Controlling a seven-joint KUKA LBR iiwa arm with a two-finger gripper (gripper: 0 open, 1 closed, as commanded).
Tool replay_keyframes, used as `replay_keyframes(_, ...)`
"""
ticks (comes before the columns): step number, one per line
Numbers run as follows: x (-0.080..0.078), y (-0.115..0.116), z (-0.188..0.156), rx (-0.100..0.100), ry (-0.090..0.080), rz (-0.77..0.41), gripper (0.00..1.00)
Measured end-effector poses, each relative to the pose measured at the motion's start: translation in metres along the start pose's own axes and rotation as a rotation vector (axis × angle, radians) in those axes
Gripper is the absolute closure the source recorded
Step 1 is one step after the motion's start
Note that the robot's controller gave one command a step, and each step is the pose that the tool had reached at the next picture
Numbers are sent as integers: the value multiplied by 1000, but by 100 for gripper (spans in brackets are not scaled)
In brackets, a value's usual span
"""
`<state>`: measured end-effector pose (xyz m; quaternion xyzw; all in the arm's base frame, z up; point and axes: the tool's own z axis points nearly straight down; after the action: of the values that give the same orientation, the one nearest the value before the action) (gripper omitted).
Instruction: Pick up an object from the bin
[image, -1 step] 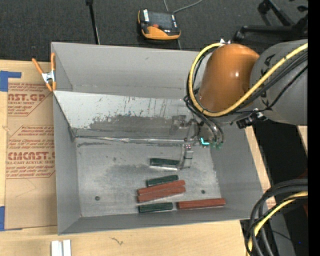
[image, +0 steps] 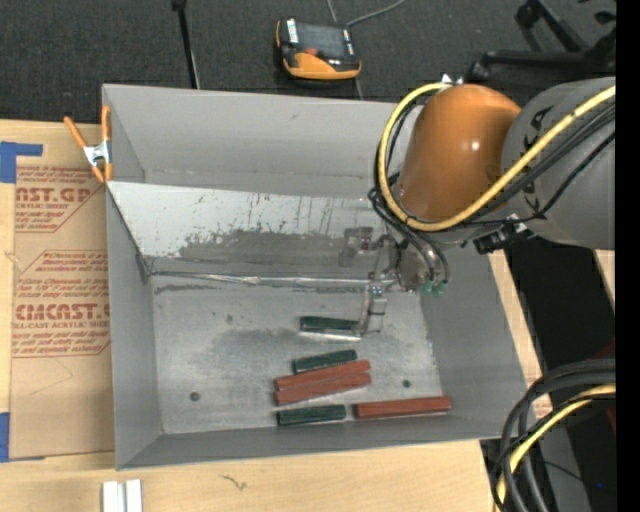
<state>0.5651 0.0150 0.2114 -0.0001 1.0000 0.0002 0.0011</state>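
Toward the middle of the bin's floor, item one: a short dark green bar (image: 328, 325), lying flat and running left to right. Its right end is touching or just beside the tip of the gripper (image: 376, 312); this angle does not settle which. Gripper: lowered into the grey metal bin (image: 200, 200) from the right, its tip down near the floor, a little in front of the foot of the scuffed back wall. Whether the pincer is apart or together cannot be told. Above it, the arm's rounded orange cover (image: 460, 150), ringed by yellow-and-black cables (image: 392, 150), overhangs the bin's right rear corner. Item two: a second dark green bar (image: 324, 361), flat, set toward the front from the first and apart from it, its right end angled slightly toward the back. Item three: a pair of red-brown bars (image: 322, 381), side by side, just in front of item two and lying at the same slight angle. Item four: a third dark green bar (image: 311, 415), just in front of the left half of the red-brown pair. Item five: a red bar (image: 402, 407), level with item four and to its right, close to the front wall, the two ends near each other. All six pieces lie flat on the floor in the bin's front right quarter, items two to five forming a loose cluster apart from item one.
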Motion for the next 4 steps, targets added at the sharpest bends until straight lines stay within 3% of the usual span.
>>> replay_keyframes(1,-5,5,71,0,-5,-3,0)
replay_keyframes(2,56,33,77,0,6,-83,0)
replay_keyframes(3,28,20,84,-1,2,92,0)
replay_keyframes(4,46,29,119,0,1,-18,0)
